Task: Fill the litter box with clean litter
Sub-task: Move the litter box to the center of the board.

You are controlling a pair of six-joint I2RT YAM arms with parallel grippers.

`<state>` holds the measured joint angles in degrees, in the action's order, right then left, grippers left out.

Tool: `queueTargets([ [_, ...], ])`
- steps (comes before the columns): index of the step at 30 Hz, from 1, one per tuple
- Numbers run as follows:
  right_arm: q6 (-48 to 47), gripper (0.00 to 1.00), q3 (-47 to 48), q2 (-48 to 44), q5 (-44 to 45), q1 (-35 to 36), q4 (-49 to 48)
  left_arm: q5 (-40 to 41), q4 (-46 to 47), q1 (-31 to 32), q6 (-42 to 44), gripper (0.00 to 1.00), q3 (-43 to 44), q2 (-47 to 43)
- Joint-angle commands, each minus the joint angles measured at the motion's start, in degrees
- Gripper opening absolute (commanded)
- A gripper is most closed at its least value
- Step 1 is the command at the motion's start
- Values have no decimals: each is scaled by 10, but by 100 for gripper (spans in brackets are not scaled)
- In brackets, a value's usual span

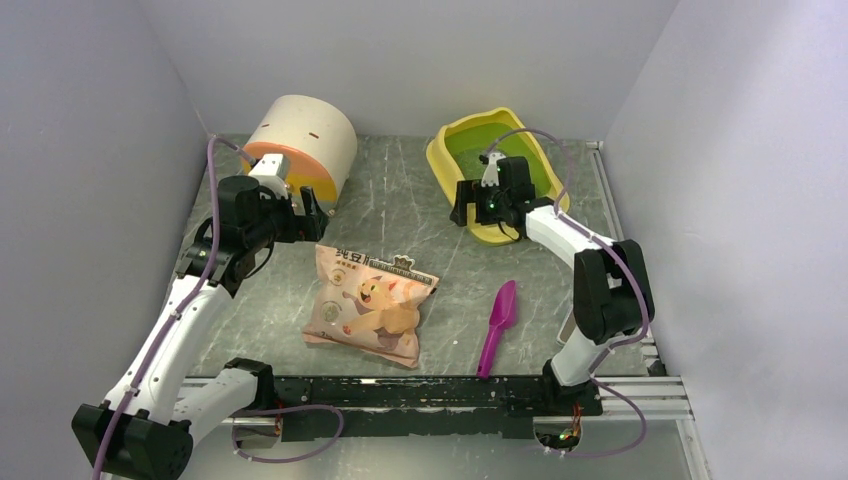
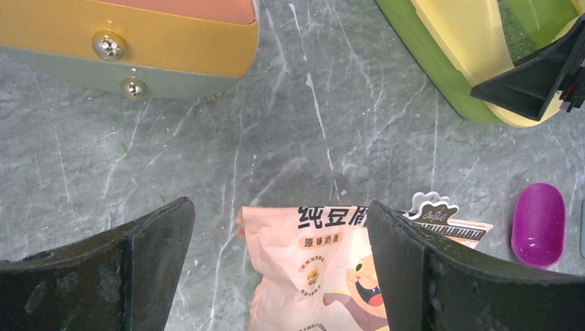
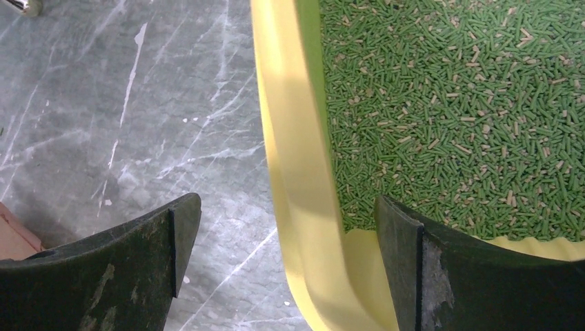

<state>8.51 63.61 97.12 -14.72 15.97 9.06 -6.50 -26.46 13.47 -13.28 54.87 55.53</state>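
The yellow litter box (image 1: 440,152) stands at the back right. Its lime-green pan holds a layer of green and pale litter granules (image 3: 448,103). My right gripper (image 1: 487,210) is open and straddles the box's near-left yellow rim (image 3: 290,138): one finger is outside over the table, the other inside over the litter (image 3: 286,214). My left gripper (image 1: 306,215) is open and empty, hovering above the top edge of the pink printed bag (image 2: 317,269), as the left wrist view shows (image 2: 279,210). The bag (image 1: 370,305) lies flat in the middle of the table.
A cream-and-orange cylindrical container (image 1: 305,135) lies at the back left, close behind my left gripper. A magenta scoop (image 1: 497,325) lies right of the bag. Grey walls enclose the table on three sides. A black rail (image 1: 440,392) runs along the near edge.
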Motion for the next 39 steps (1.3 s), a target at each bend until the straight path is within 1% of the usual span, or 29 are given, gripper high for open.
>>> queueTargets([
  [1,16,100,-46,-12,-2,18,38,4,-7,-3,2,99,-4,-7],
  [12,57,98,-112,-34,20,57,31,7,-16,-3,4,99,-10,-12],
  [17,96,98,-145,-51,33,77,23,1,-14,-3,2,99,-14,-14],
  [20,143,97,-166,-69,51,91,18,-1,-13,-3,1,99,-15,-14],
  [21,175,97,-175,-77,63,98,13,-3,-12,-3,-1,99,-16,-15],
  [23,213,97,-197,-95,67,119,0,-7,-11,-3,-3,99,-19,-16],
  [27,301,97,-233,-131,114,173,-26,-20,-8,-3,-5,99,-23,-17],
  [30,344,97,-258,-155,131,204,-48,-24,-14,-3,-4,99,-23,-18],
  [32,347,97,-261,-159,143,214,-51,-26,-17,-3,-2,99,-24,-22],
  [34,327,99,-250,-152,174,215,-42,-23,-18,-3,-3,99,-27,-25],
  [37,279,100,-191,-127,229,210,6,-24,-14,-3,-5,99,-31,-26],
  [39,252,100,-163,-116,242,202,18,-27,-15,-3,-7,99,-32,-25],
])
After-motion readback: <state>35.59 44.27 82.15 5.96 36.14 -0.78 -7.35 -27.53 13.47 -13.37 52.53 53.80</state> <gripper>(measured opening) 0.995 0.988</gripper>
